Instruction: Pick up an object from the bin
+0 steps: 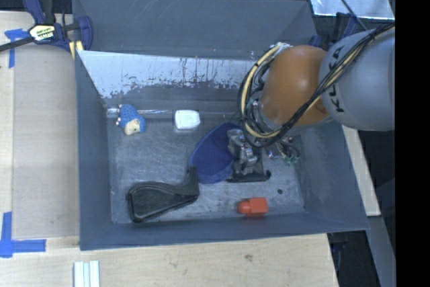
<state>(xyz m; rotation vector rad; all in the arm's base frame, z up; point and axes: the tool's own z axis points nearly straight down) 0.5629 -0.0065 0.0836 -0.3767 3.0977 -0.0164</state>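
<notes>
- Holding a few loose things well apart on its speckled floor, the grey metal bin (94, 165) has sloped walls, with scratches along the foot of the far one.
- The grey robot arm (363, 84) comes in over the right rim. It carries a rounded orange-brown cover (295, 87) at its wrist and a bundle of yellow and black cables (254, 87) looping down the cover's left side.
- The dark blue rounded, dish-like thing (209, 156) lies near the middle of the floor and is the largest loose item. Its right edge runs under the robot's tool.
- The black mesh-faced paddle-shaped thing (158, 198) lies flat at the near left. Its narrow end points up towards the blue thing's lower left edge and reaches just beside it.
- The pincer (247, 171) is low in the bin, right of centre, at the blue thing's right edge and overlapping it from this angle. I cannot tell whether it is spread or closed, or whether it has hold of anything.
- The small white rounded block (187, 119) sits near the far wall, above and left of the blue thing.
- The small red-orange block (253, 207) rests near the front wall, below the pincer and apart from it.
- The little blue and yellow toy figure (131, 121) lies at the far left, left of the white block.
</notes>
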